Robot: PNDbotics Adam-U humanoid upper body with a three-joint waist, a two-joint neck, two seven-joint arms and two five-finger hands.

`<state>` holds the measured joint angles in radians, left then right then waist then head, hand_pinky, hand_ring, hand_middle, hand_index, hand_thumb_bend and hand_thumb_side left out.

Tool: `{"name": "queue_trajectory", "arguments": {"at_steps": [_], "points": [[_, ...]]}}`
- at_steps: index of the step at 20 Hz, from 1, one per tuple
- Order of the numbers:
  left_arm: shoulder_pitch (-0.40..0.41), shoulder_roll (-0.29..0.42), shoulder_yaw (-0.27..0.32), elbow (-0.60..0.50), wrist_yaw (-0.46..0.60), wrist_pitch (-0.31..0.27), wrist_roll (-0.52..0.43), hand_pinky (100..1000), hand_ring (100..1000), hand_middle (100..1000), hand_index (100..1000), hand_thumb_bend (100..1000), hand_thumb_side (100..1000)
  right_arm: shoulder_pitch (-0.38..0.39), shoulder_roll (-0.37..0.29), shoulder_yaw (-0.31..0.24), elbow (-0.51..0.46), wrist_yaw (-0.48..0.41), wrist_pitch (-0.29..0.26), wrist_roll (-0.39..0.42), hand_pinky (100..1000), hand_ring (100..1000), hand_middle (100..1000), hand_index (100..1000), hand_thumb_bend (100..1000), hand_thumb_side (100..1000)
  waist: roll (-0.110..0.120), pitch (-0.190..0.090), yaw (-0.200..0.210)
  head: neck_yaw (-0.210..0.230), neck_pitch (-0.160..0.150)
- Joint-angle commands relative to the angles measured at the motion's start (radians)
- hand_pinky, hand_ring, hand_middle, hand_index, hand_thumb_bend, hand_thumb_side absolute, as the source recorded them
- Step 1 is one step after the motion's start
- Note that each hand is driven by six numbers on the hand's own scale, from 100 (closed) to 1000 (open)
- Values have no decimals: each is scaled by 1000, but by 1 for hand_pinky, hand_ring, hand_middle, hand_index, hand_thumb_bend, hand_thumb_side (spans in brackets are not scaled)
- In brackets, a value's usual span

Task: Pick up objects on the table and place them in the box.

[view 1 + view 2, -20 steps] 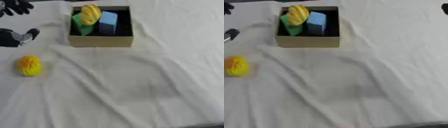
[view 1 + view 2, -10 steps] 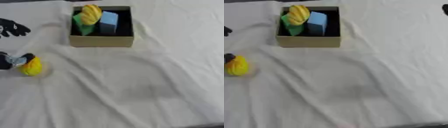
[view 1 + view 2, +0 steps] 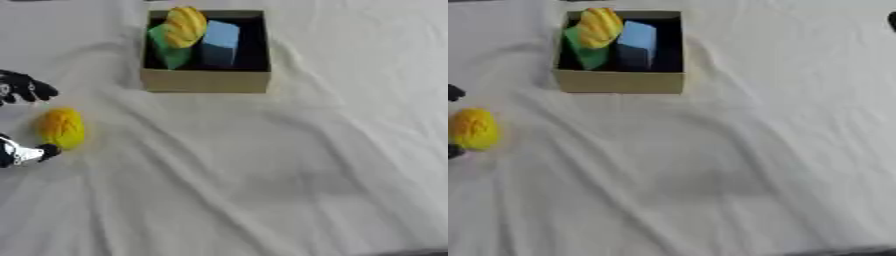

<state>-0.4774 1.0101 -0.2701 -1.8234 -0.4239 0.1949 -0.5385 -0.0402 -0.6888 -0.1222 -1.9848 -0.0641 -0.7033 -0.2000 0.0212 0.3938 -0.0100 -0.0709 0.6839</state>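
Left eye view: wrinkled white cloth (image 3: 289, 165) is covering the whole table. Cardboard box (image 3: 206, 81) is sitting at top centre, holding a yellow ridged object (image 3: 186, 26), a green piece (image 3: 167, 46) and a light blue block (image 3: 220, 37). Yellow ball (image 3: 61, 128) is lying at the left edge; left hand (image 3: 21, 90) is straddling it, fingers spread, one tip touching its lower side.

Right eye view: a dark sliver is showing at the top right edge, too little to identify. Centre and right cloth is lying open.

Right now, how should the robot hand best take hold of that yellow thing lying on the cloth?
Probably across its middle, coming from the robot's left. The yellow object is a roughly round ball lying on the white cloth. The left robot hand already brackets it, fingers beyond its far side and thumb at its near side.
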Motion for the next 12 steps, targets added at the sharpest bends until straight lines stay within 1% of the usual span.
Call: {"name": "queue_trajectory", "arguments": {"at_steps": [1, 2, 3, 7, 12], "points": [[-22, 9, -2, 22, -9, -2, -4, 794, 817, 775, 910, 470, 419, -3, -11, -5, -15, 8, 4, 5, 945, 882, 776, 881, 100, 638, -3, -16, -3, 6, -14], [-27, 4, -6, 29, -11, -3, -2, 795, 817, 776, 910, 472, 419, -2, -10, -4, -15, 9, 5, 6, 945, 882, 776, 881, 100, 639, -3, -15, -3, 7, -15], [-32, 0, -9, 37, -16, -3, 1, 800, 824, 785, 915, 493, 415, -2, -9, -3, -15, 10, 7, 8, 945, 882, 774, 880, 100, 639, -3, -14, -4, 9, -15], [-47, -22, -25, 83, -74, -10, 9, 807, 831, 791, 915, 540, 388, -2, -4, 1, -15, 14, 12, 15, 946, 880, 770, 880, 100, 638, -3, -11, -7, 14, -17], [-66, -49, -42, 144, -138, -27, 8, 811, 835, 799, 916, 558, 380, -2, 0, 5, -15, 16, 15, 22, 947, 879, 768, 880, 100, 638, -4, -8, -12, 18, -19]]}}
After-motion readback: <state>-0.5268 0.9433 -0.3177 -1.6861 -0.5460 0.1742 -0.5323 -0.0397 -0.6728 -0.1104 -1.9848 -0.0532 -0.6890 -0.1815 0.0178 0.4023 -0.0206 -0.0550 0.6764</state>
